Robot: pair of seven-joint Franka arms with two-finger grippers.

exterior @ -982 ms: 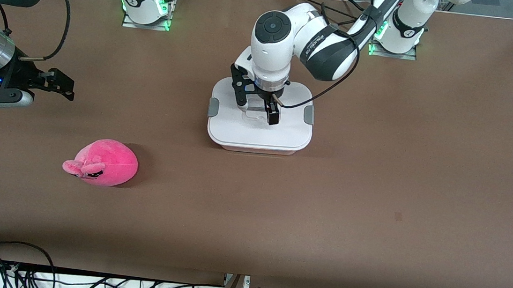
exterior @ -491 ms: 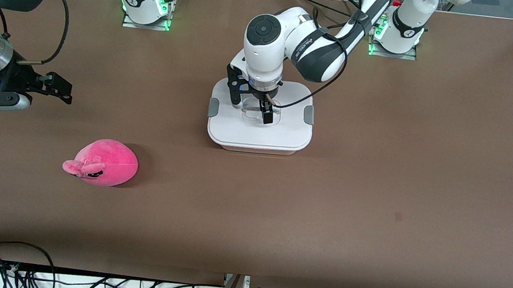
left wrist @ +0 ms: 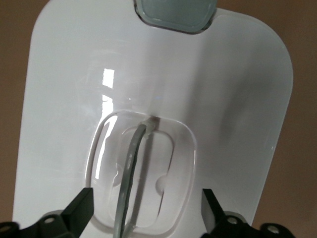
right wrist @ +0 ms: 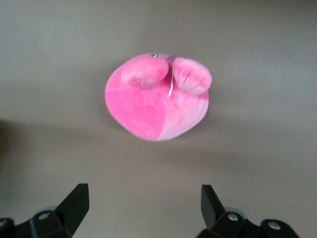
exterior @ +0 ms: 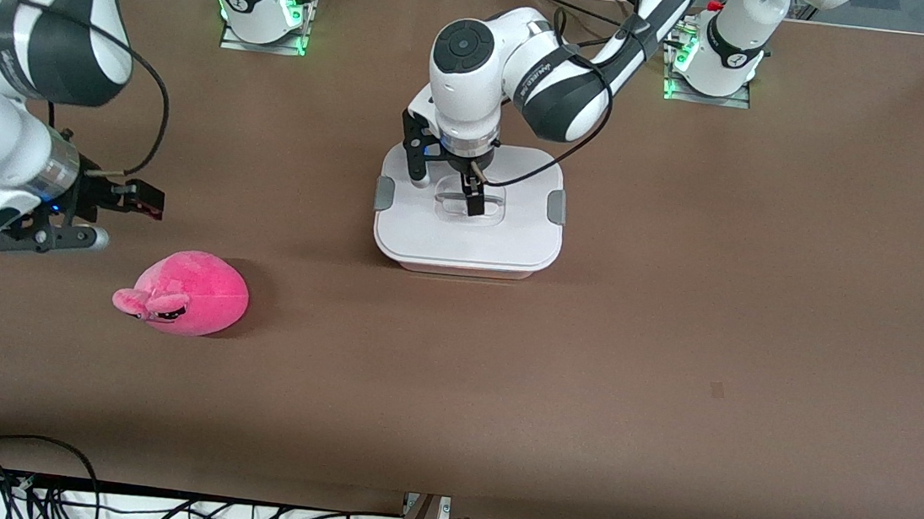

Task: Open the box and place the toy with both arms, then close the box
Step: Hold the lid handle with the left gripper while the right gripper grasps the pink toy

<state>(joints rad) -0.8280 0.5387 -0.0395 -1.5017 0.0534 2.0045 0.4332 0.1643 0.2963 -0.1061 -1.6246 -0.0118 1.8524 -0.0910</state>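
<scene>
The box (exterior: 467, 230) sits closed on the desk (exterior: 677, 314), about midway along it and toward the edge where the arms are mounted; both grey clips (exterior: 384, 193) lie against the lid's sides. The left pincer (exterior: 445, 191) is down at the lid's recessed centre — fingers wide, one on each side of the clear handle (left wrist: 130, 171), not closed on it. The toy (exterior: 186, 293) lies on the desk toward the right arm's end, nearer the front camera than the box and well apart from it. The right pincer (exterior: 97, 218) is still high above the desk, on its way down toward the toy — fingers wide, holding nothing.
</scene>
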